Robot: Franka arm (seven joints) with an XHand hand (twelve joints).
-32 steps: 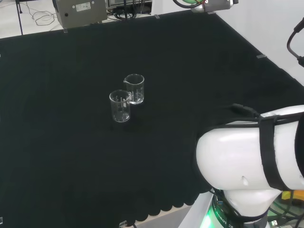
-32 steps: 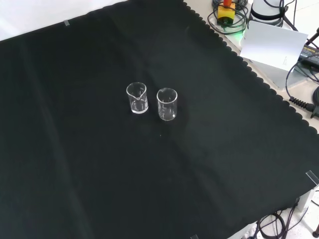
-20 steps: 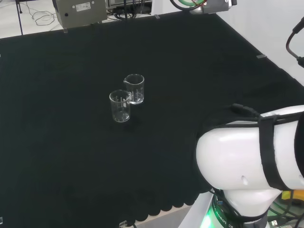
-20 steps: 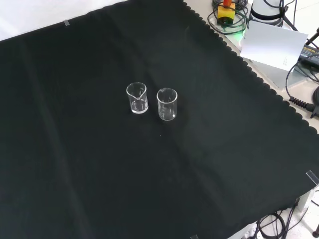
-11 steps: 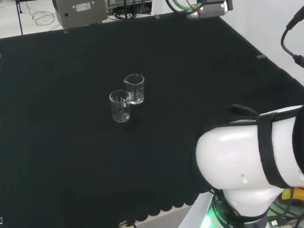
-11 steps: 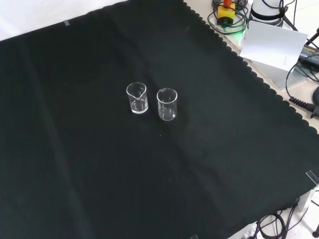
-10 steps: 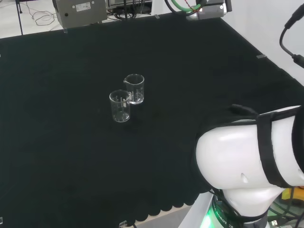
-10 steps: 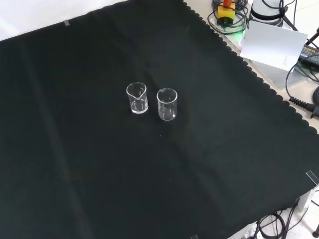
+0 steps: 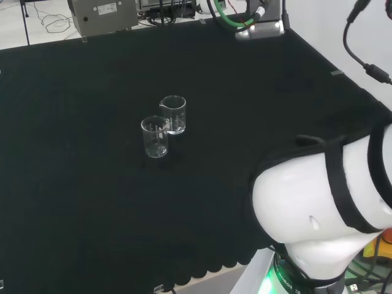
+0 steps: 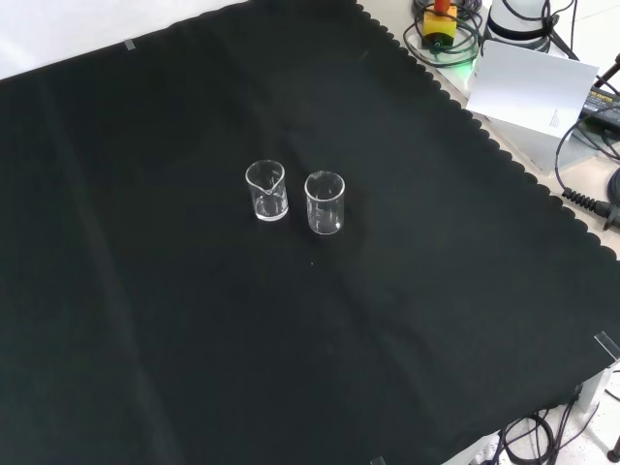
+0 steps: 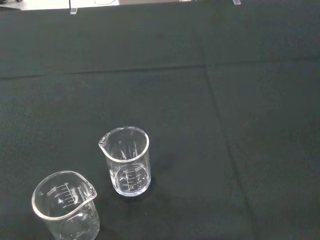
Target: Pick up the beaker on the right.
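Clear glass: I see two beakers, one (image 10: 325, 202) just beside the other (image 10: 266, 191), upright on the black-clothed desk (image 10: 145, 320). The robot hand holds neither beaker, but I cannot tell whether it is open or closed.

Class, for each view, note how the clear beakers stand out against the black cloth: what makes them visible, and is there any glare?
Head view: the two beakers show as pale outlines with bright rims. Front view: thin highlights trace rims and bases on the black cloth; no strong glare. Wrist view: white printed scales and shiny rims stand out, and faint creases cross the cloth.
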